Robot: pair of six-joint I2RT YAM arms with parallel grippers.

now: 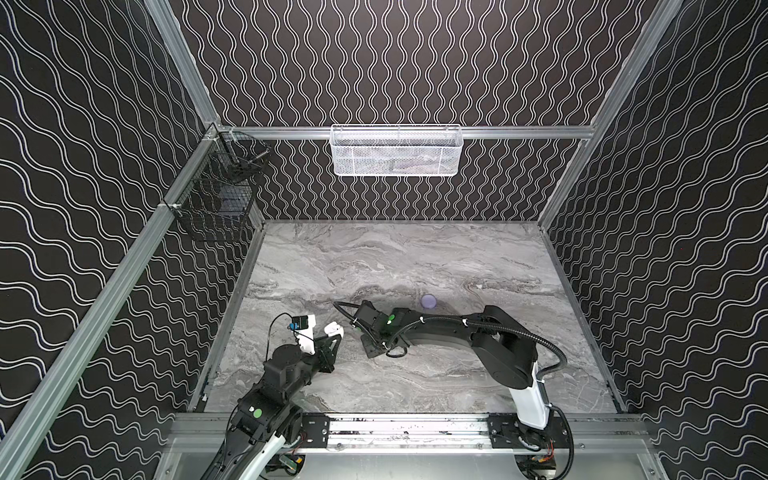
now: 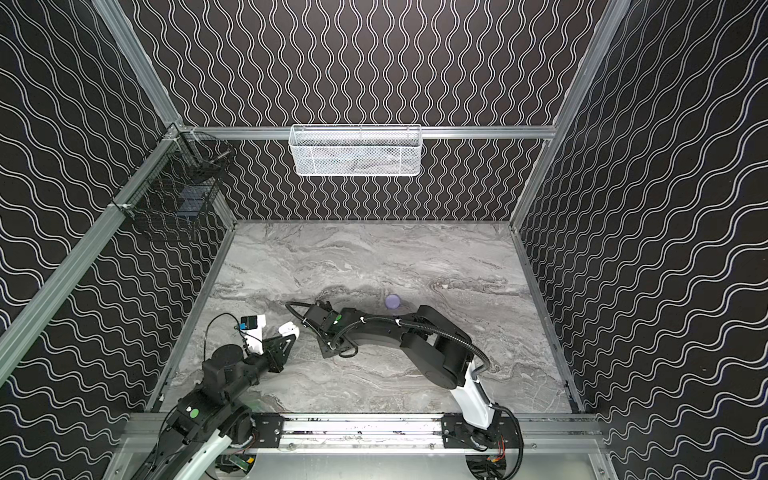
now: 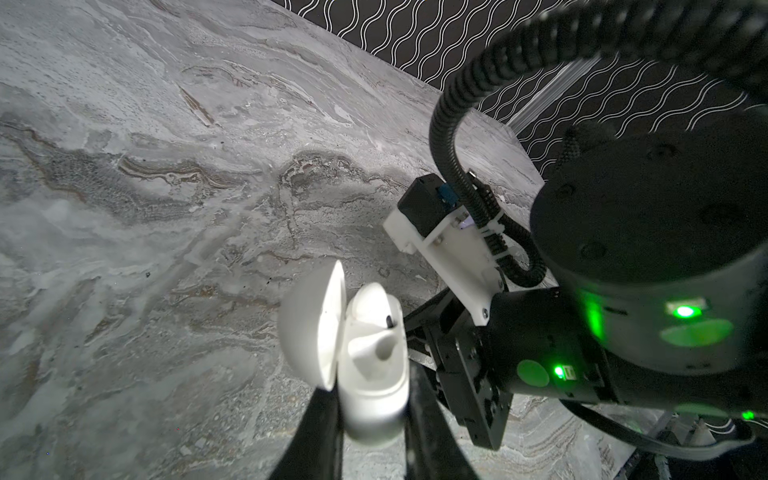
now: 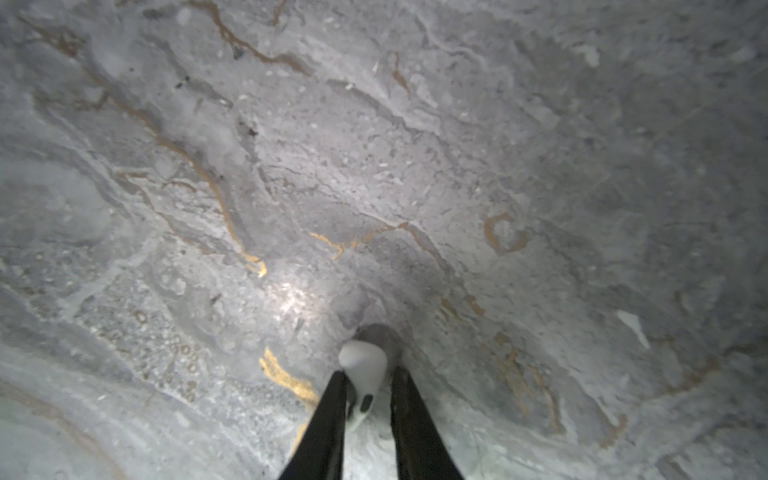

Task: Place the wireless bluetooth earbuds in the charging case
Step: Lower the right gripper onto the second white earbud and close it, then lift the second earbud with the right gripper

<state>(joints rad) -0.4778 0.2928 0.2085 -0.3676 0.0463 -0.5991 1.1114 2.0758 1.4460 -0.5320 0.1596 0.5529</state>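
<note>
White earbud (image 4: 363, 363): long axis along right jaws, head outward, grip unclear; left jaws pinch case (image 3: 374, 395).

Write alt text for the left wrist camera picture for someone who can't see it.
The left hand clamps an open white charging case between two black fingers, its lid swung aside, over a grey marble table. The black right arm, green lights glowing, looms close beside it.
</note>
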